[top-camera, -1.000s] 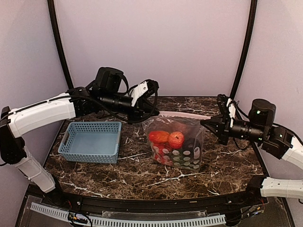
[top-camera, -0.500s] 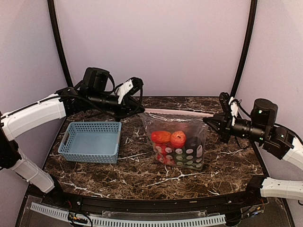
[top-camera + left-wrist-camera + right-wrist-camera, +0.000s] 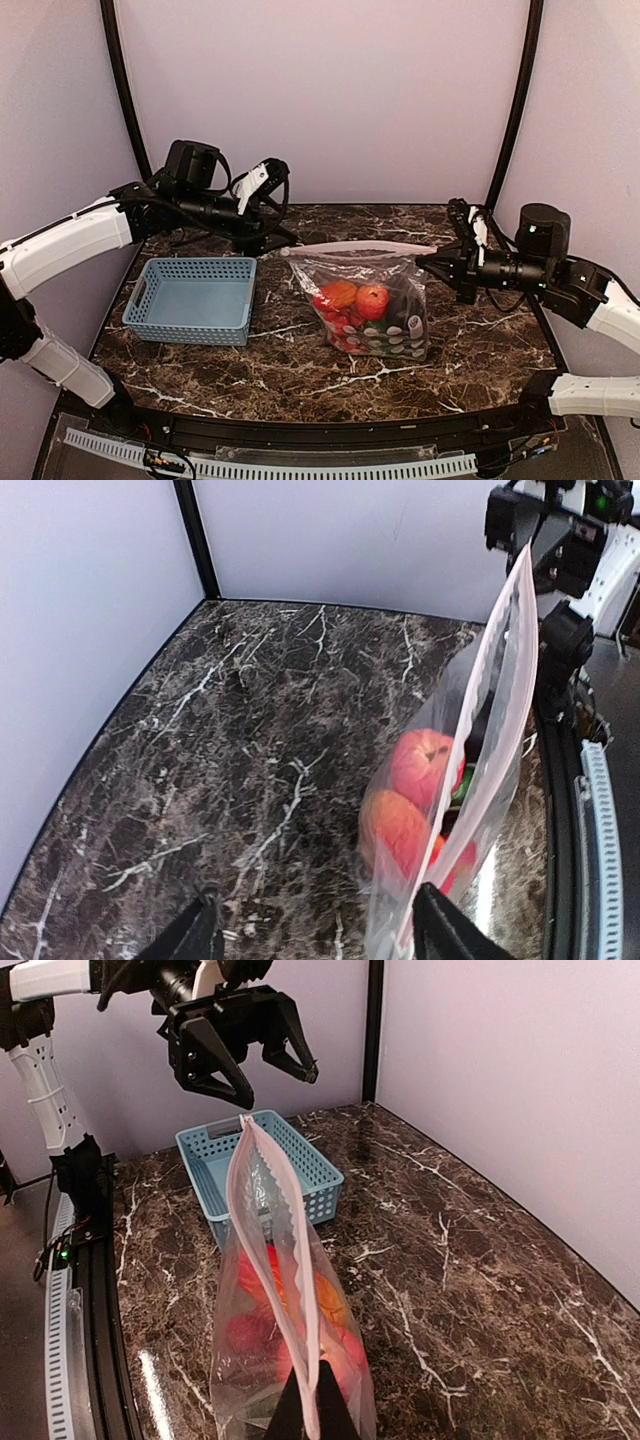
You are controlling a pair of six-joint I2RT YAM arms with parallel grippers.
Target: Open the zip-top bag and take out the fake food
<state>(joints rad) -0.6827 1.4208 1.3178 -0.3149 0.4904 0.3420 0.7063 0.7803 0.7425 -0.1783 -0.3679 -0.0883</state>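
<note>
One clear, crinkly plastic zip-top bag (image 3: 400, 285) with a pale pink zip strip (image 3: 350, 247), bulging with red, orange and green fake food (image 3: 372, 298), hung over the dark marble table (image 3: 300, 370) near one light-blue perforated basket (image 3: 192, 297), its right end pinched in the closed right gripper (image 3: 424, 263), the left gripper (image 3: 277, 1087) gaping empty just off the other end.

Soft, even, fairly bright light with faint shadows. Glare streaks the glossy surface (image 3: 470, 1260) at the right wrist view's lower left, and the zip-top bag (image 3: 262, 1260) glints.
</note>
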